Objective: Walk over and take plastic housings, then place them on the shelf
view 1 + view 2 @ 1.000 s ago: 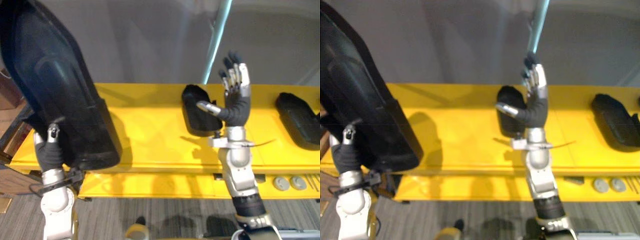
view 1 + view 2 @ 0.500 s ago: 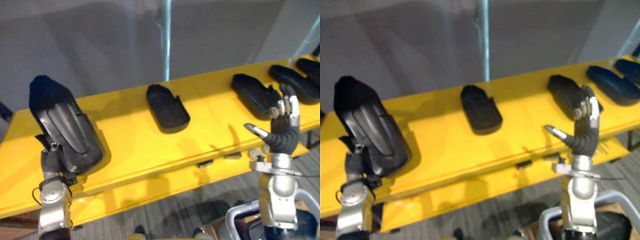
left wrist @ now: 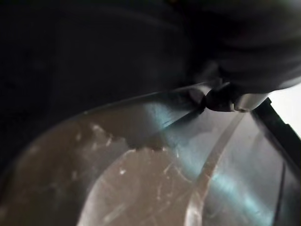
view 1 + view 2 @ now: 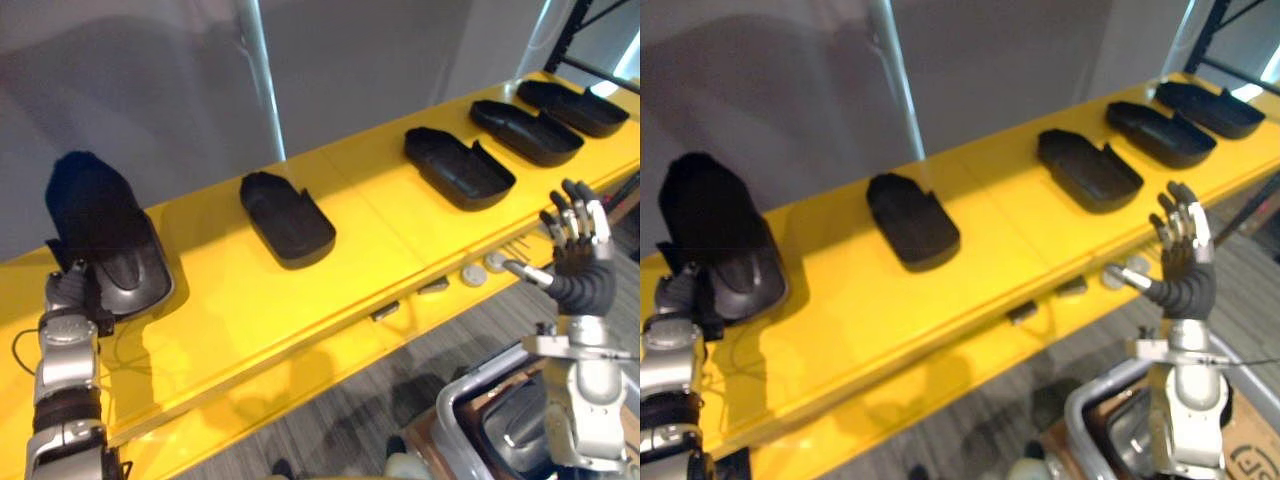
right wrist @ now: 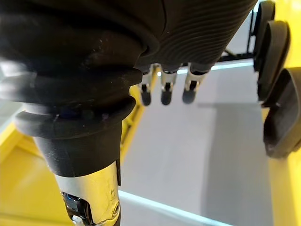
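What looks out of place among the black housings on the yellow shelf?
The leftmost housing hangs tilted just above the shelf, gripped by the left hand, while the other four housings lie flat in a row along the yellow shelf. Nothing looks spilled or damaged.

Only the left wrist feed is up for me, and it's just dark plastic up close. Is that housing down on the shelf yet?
Observer: Not yet. The held housing hangs tilted just above the left end of the yellow shelf. The left hand grips its near edge.
Operator: Anything close enough to bump?
Observer: No. Four others lie in a row to its right, and the nearest housing is clearly apart from it.
Operator: Right hand busy?
Observer: No. The right hand is raised in front of the shelf, fingers open, holding nothing.
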Robot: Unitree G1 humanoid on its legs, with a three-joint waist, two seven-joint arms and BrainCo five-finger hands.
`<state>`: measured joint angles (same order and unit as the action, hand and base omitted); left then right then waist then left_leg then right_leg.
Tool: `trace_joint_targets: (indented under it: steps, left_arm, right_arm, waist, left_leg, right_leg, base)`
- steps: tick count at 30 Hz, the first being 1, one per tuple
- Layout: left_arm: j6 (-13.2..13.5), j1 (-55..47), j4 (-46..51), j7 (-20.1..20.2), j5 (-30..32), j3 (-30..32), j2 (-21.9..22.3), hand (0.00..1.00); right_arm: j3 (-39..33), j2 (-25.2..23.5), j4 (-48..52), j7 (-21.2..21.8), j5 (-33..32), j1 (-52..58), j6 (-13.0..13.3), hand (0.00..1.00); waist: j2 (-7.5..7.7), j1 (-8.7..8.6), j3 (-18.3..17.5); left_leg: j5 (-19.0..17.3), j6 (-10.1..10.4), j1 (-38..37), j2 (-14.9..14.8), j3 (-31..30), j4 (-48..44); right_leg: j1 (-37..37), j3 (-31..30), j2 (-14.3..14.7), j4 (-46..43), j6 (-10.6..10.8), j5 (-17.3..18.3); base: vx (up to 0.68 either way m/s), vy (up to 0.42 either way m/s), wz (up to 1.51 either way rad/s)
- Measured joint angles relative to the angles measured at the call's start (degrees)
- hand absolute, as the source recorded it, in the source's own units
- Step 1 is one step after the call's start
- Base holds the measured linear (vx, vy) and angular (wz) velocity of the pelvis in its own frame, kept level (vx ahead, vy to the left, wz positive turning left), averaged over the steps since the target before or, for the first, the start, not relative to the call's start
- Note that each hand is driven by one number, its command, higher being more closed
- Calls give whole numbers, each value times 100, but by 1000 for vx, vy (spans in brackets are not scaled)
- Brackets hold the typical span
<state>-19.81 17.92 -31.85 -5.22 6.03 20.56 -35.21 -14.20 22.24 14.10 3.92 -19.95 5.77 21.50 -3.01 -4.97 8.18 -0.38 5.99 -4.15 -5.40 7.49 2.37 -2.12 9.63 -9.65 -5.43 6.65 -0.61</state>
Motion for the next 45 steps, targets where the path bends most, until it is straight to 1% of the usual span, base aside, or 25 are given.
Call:
trace_joint_targets:
  steps: [2, 3, 6, 8, 10, 11, 13, 15, 19, 28, 32, 33, 37, 41, 45]
  left_arm:
    - [-54, 0, -179, 219, 145, -119, -29, 100]
    - [-160, 3, -228, 395, 189, -143, -29, 100]
    - [-408, 104, -436, 660, 393, -203, -28, 100]
    - [-500, 174, -564, 700, 409, -301, -33, 100]
    - [-622, 227, -659, 833, 445, -340, -33, 100]
    - [-669, 227, -723, 868, 587, -340, -34, 100]
    - [-718, 228, -844, 870, 632, -340, -35, 100]
    - [-853, 250, -886, 878, 630, -335, -38, 100]
    - [-925, 375, -1018, 873, 630, -335, -47, 100]
    - [-906, 417, -1128, 901, 629, -328, -47, 100]
    - [-899, 454, -1230, 913, 630, -329, -48, 100]
    - [-901, 454, -1234, 921, 631, -329, -48, 0]
    - [-947, 454, -1266, 932, 640, -328, -98, 0]
    - [-1011, 454, -1272, 998, 632, -325, -309, 0]
    - [-1036, 454, -1272, 972, 626, -321, -316, 0]
  right_arm:
    - [71, 26, 0, 24, -15, 0, -1, 0]
    - [114, 34, 0, 40, -23, 0, -11, 0]
    - [193, 36, 1, 42, -23, 0, -22, 0]
    - [205, 36, 1, 16, -24, 0, -53, 0]
    - [207, 36, 1, -12, -28, -2, -92, 0]
    - [207, 40, 1, -20, -30, -4, -135, 0]
    - [206, 43, 1, -28, -76, -3, -164, 0]
    - [207, 53, 1, -28, -152, -5, -165, 0]
    - [222, 68, 2, -35, -178, -4, -173, 0]
    - [251, 77, 4, -153, -178, -4, -210, 0]
    - [252, 78, 4, -155, -178, -13, -220, 0]
    - [252, 78, 4, -156, -178, -15, -224, 0]
    - [252, 78, 4, -156, -178, -18, -255, 0]
    - [254, 78, 6, -162, -181, -35, -311, 0]
    - [258, 78, 8, -159, -181, -97, -334, 0]
  waist:
    - [-41, -44, 1]
    - [-49, -50, 5]
    - [-48, -83, 5]
    - [-52, -106, 7]
    - [-51, -121, 7]
    - [-52, -156, 7]
    - [-59, -192, 11]
    - [-60, -195, 11]
    - [-67, -203, 16]
    - [-142, -205, 61]
    - [-144, -208, 65]
    - [-143, -209, 66]
    - [-139, -210, 69]
    - [-84, -223, 131]
    - [-82, -222, 133]
  left_leg:
    - [0, 0, -10, -3, 39, -3]
    - [0, 0, -30, -6, 107, -10]
    - [-1, 1, -75, -17, 123, -7]
    - [-4, 5, -77, -17, 122, -8]
    - [-7, 9, -76, -19, 123, -7]
    - [-9, 10, -76, -20, 125, -6]
    - [-9, 11, -75, -20, 142, -4]
    - [-9, 11, -74, -21, 194, -1]
    - [-8, 11, -75, -19, 211, -1]
    - [-8, 11, -74, -18, 210, 4]
    - [-9, 11, -74, -17, 209, 4]
    - [-9, 11, -74, -17, 209, 4]
    - [-9, 11, -74, -18, 209, 6]
    - [-8, 11, -74, -17, 209, 7]
    - [-8, 11, -74, -13, 209, 15]
  right_leg:
    - [-4, -19, 4, -4, -1, 0]
    - [-4, -51, 11, -9, -2, 1]
    - [-2, -75, 21, -71, -17, 13]
    - [-8, -76, 19, -91, -22, 19]
    - [-12, -76, 20, -96, -55, 39]
    - [-14, -78, 20, -97, -55, 40]
    - [-28, -97, 20, -98, -59, 43]
    - [-74, -156, 29, -117, -60, 43]
    - [-82, -171, 29, -120, -33, 25]
    - [-82, -168, 29, -119, -29, 24]
    - [-81, -167, 28, -119, -29, 24]
    - [-81, -167, 28, -119, -30, 24]
    - [-81, -166, 28, -118, -30, 25]
    - [-81, -166, 27, -114, -30, 25]
    - [-79, -164, 23, -104, -17, 16]
  base:
    - [10, -1, -6]
    - [3, 1, -9]
    - [-2, -2, -4]
    - [0, 0, 0]
    - [-16, 2, 0]
    - [0, 0, 0]
    - [-13, 2, -5]
    - [-5, 3, -11]
    - [1, 1, -2]
    - [0, 0, 0]
    - [0, 0, 0]
    - [0, 0, 0]
    - [0, 0, 0]
    - [0, 0, 0]
    - [0, 0, 0]
